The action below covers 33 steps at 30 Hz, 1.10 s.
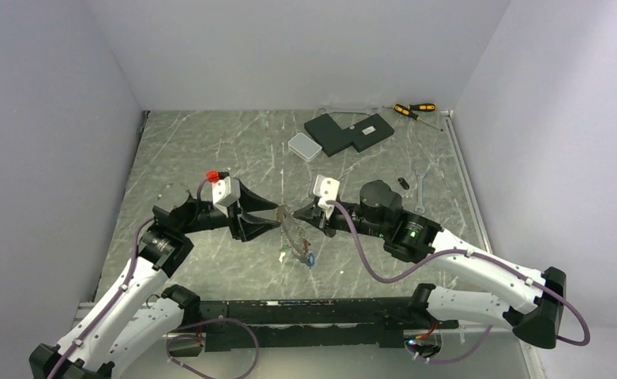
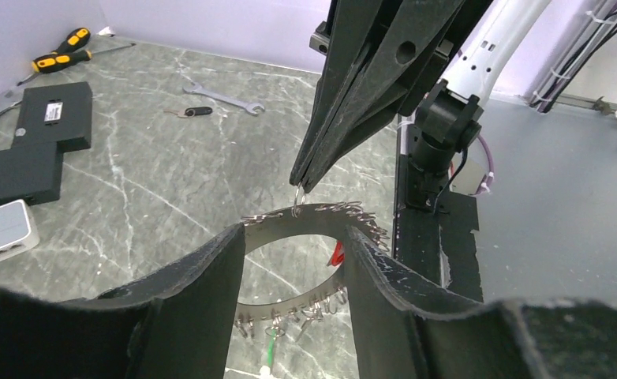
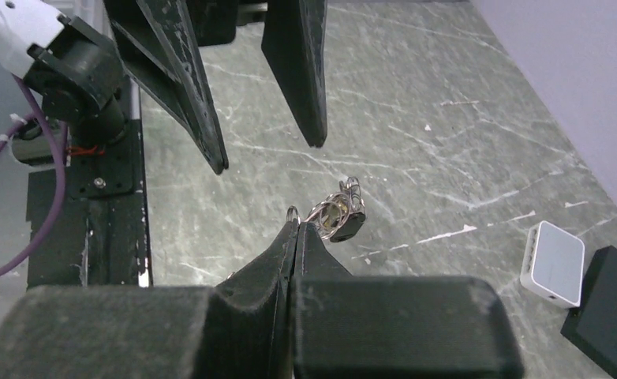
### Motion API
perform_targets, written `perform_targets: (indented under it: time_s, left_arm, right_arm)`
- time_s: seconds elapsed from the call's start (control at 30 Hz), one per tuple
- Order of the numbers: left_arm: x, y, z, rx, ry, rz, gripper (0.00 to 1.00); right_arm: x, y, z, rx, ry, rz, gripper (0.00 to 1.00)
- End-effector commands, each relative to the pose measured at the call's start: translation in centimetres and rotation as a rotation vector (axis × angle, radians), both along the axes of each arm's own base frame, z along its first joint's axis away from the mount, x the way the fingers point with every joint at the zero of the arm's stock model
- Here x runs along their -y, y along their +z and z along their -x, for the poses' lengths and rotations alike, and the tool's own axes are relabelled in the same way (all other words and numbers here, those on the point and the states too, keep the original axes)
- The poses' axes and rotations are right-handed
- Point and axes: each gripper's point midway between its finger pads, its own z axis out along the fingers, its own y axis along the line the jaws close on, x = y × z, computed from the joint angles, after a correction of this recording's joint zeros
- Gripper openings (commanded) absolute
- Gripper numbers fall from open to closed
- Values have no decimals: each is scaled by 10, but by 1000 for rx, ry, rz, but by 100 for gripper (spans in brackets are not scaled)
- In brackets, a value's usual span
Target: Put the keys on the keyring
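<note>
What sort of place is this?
Probably a robotics lab test cell: two white-and-black robot arms mounted on a grey marble-patterned table, plain white walls boxing it in, and yellow-and-black screwdrivers lying at the far edge.

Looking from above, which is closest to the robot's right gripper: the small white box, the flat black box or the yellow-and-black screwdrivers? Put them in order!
Starting from the right gripper:
1. small white plastic box, straight beyond it, mid-table.
2. flat black box, farther back and slightly right.
3. yellow-and-black screwdrivers, in the far right corner by the wall.
</note>
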Motion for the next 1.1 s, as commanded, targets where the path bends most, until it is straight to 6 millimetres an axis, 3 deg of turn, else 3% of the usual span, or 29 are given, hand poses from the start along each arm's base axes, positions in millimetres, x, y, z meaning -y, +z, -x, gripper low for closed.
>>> perform_targets:
  time_s: [0.0,0.3,0.6,1.07]
  left_arm:
    - [4,10,7,42,-65,44,53]
    - [5,10,11,76,-86,65,36]
    - [7,7,12,66,-102,59,29]
    - [10,-3,15,56,-118,10,32]
  right_arm:
    - [-7,51,10,66,49,-179,0]
    - [-15,56,17,64,88,-184,0]
    - [-24,56,18,66,103,-172,0]
    - [-25,67,21,95,95,-184,0]
